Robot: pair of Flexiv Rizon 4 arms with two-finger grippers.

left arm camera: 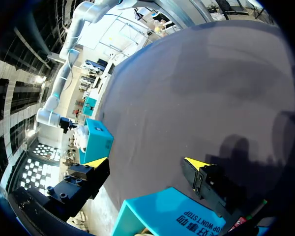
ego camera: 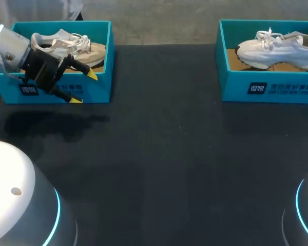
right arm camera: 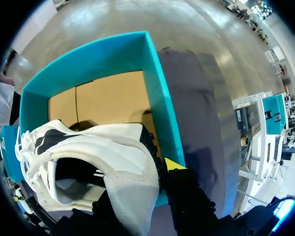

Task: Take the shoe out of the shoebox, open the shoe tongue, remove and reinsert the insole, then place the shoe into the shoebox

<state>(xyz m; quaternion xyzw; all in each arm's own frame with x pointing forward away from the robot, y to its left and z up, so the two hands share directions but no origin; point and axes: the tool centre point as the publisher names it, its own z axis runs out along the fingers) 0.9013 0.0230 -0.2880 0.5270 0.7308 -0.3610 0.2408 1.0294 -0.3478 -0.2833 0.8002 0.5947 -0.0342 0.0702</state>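
Observation:
Two teal shoeboxes stand at the table's far edge. The left box [ego camera: 61,92] holds a beige-and-white shoe [ego camera: 77,46]. My left gripper [ego camera: 84,88] hangs open over that box's front wall, nothing between its yellow tips; in the left wrist view this gripper [left arm camera: 146,162] spans the box's rim [left arm camera: 172,216]. The right box [ego camera: 269,87] holds a white shoe [ego camera: 277,48]. In the right wrist view my right gripper [right arm camera: 142,182] is shut on the heel of the white shoe [right arm camera: 98,157], above the box's cardboard floor [right arm camera: 108,98]; only one yellow tip shows.
The black tabletop [ego camera: 159,154] stretches between and in front of the boxes. My arms' white bases [ego camera: 20,205] sit at the near corners. In the left wrist view the right box [left arm camera: 99,140] appears far across the table.

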